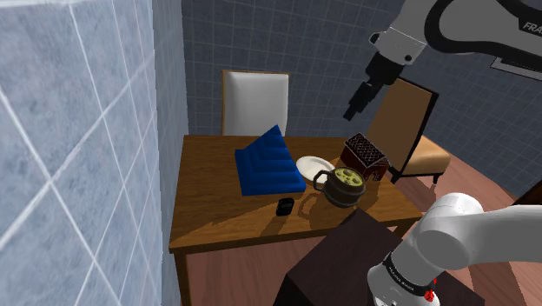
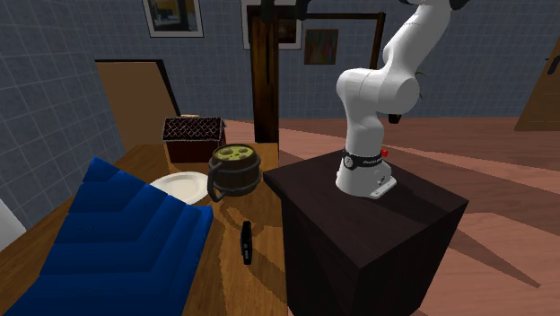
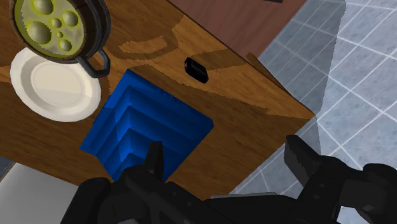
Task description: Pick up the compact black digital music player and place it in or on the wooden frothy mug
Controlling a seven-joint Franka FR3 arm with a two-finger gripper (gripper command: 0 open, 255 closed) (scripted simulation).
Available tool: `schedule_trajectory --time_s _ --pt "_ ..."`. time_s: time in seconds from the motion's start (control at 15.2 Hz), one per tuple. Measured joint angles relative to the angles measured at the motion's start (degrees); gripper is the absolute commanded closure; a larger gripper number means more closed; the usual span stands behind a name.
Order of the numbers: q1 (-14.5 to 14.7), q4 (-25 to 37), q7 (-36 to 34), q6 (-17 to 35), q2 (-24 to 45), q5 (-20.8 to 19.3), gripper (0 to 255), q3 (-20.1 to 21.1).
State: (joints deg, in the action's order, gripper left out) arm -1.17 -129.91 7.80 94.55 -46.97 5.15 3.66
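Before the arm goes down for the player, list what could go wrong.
1. The music player is small, flat and lies near the table edge beside the stand; a nudge could push it off.
2. The mug top looks filled with bumpy froth, so the player may slide off towards the plate.

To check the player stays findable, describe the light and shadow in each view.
Shoulder view: dim, with the music player a small dark patch on the table and the mug casting a shadow toward it. Second exterior view: the player reads dark against lit wood. Wrist view: shadow bands cross the wood, one under the player, yet it stays distinct.
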Motion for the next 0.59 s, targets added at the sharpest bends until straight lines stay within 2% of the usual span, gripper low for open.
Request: schedule_trajectory --time_s 0.2,0.59 --pt "-0.1 -1.8 0.0 1.7 0.3 -0.1 0 0.1" --pt "-0.3 -9.4 -1.4 11.2 4.0 0.4 0 2.1"
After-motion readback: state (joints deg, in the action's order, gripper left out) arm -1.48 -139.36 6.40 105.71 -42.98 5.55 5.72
